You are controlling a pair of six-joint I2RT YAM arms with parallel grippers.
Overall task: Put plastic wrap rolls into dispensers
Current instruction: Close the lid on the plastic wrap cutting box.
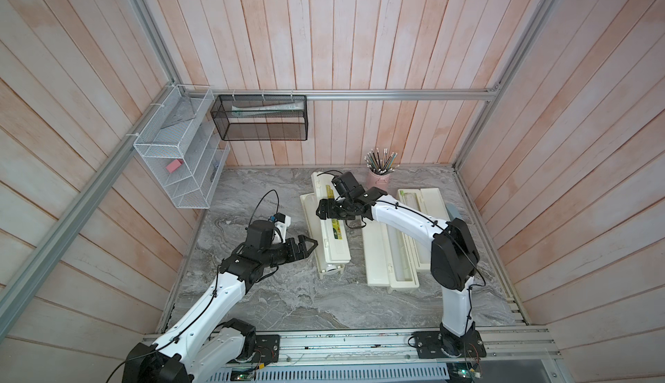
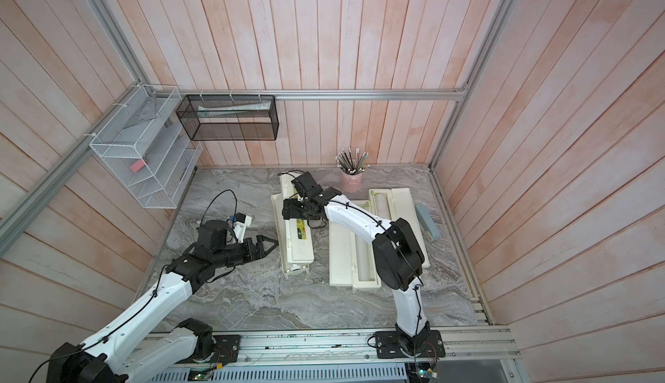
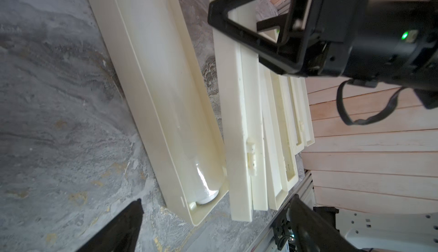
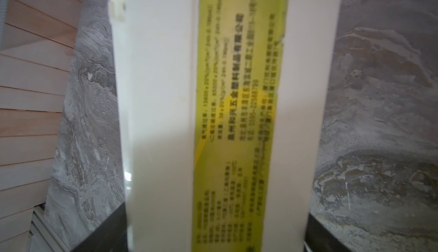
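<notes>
Plastic wrap roll (image 3: 203,186) lies inside left dispenser (image 3: 132,73). Its lid (image 4: 161,96) is not yet shut. Right fingers (image 4: 102,229) flank the lid edges, can't tell if clamped. Left fingers (image 3: 123,224) apart, empty, just beside. Best guess: swing lid down evenly, press until it latches, left arm clear.

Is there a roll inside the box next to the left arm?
Yes, inside: a glossy white roll lies along the open tray of that dispenser.

On grey marbled tabletop (image 1: 273,302): 3 cream dispensers (image 1: 333,244) side by side, pink pencil cup (image 1: 378,180) behind, grey-blue block (image 2: 428,223) far right.
</notes>
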